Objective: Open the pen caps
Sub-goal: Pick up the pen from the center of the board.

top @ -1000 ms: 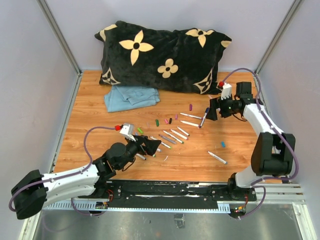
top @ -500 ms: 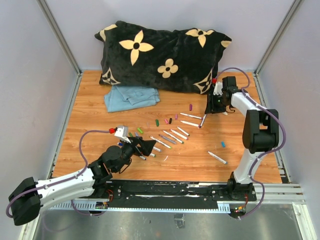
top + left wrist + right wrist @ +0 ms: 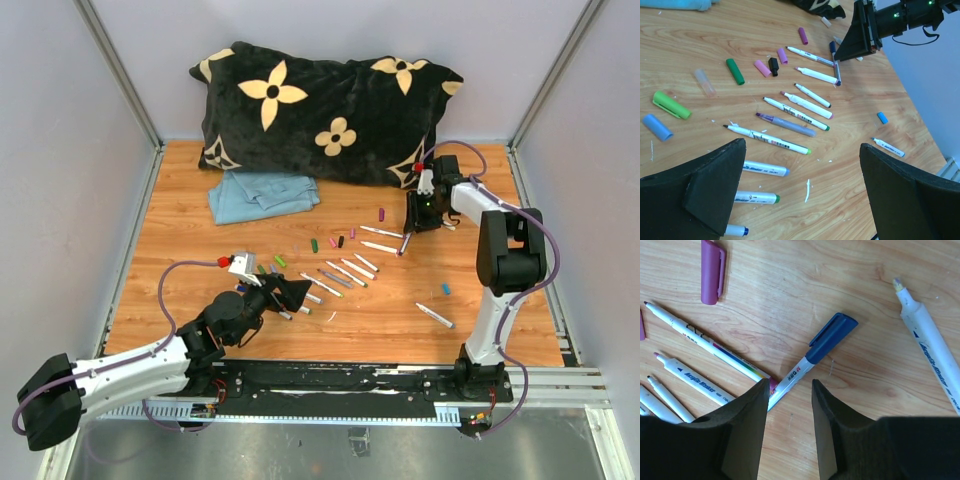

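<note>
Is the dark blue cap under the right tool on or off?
On: the dark blue cap sits joined to its white pen barrel.

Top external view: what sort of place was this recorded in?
Most likely a lab robot cell, not a home: pale wall panels in aluminium posts box in a wooden tabletop, two arms are bolted to a metal rail, and a black flower-patterned pillow and slim white marker pens lie as props.

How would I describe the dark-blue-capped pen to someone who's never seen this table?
From the right corner of the black flowered pillow, come forward to the right gripper. The pen slants out from between its fingers. Unlike the bare-tipped pens beside it, it wears a dark blue cap.
</note>
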`<act>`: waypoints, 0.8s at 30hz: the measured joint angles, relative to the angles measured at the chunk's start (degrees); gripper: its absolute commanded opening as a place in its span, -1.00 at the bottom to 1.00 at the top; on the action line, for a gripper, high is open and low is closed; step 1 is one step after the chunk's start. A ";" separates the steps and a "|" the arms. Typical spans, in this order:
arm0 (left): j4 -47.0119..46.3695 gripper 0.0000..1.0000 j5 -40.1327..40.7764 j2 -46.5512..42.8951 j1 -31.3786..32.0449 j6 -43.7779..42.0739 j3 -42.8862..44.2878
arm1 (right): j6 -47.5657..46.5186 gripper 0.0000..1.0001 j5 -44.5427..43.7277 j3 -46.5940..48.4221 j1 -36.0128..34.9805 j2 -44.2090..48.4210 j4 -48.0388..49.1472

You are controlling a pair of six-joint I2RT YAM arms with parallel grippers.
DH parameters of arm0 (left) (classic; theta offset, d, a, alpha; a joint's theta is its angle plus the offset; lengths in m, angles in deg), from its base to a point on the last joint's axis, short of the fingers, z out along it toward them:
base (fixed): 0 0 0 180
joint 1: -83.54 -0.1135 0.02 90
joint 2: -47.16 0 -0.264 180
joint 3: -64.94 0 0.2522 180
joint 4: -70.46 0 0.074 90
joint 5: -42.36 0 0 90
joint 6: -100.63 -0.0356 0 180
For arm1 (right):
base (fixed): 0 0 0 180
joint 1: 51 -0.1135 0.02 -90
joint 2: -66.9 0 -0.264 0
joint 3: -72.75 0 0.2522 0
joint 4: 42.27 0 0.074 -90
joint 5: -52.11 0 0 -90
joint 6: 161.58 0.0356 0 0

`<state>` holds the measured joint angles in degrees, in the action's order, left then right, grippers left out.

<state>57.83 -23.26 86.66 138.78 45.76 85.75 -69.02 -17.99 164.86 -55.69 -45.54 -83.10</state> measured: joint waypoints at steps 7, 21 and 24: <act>0.35 0.99 0.00 -1.09 0.00 0.79 -0.70 | -0.07 -0.24 -0.68 0.37 -0.57 -0.39 -0.70; 1.77 0.99 0.00 -3.58 0.00 1.33 -0.79 | -4.57 -0.54 -5.01 0.92 -0.96 -1.20 -1.55; 1.77 0.99 -0.07 -3.82 0.00 1.36 -1.03 | -6.36 -0.56 -5.62 -0.63 -0.96 0.07 -2.21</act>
<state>59.60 -23.32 82.84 138.78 47.12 84.72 -75.38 -23.61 164.23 -56.65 -45.47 -85.31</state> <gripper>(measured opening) 0.993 0.234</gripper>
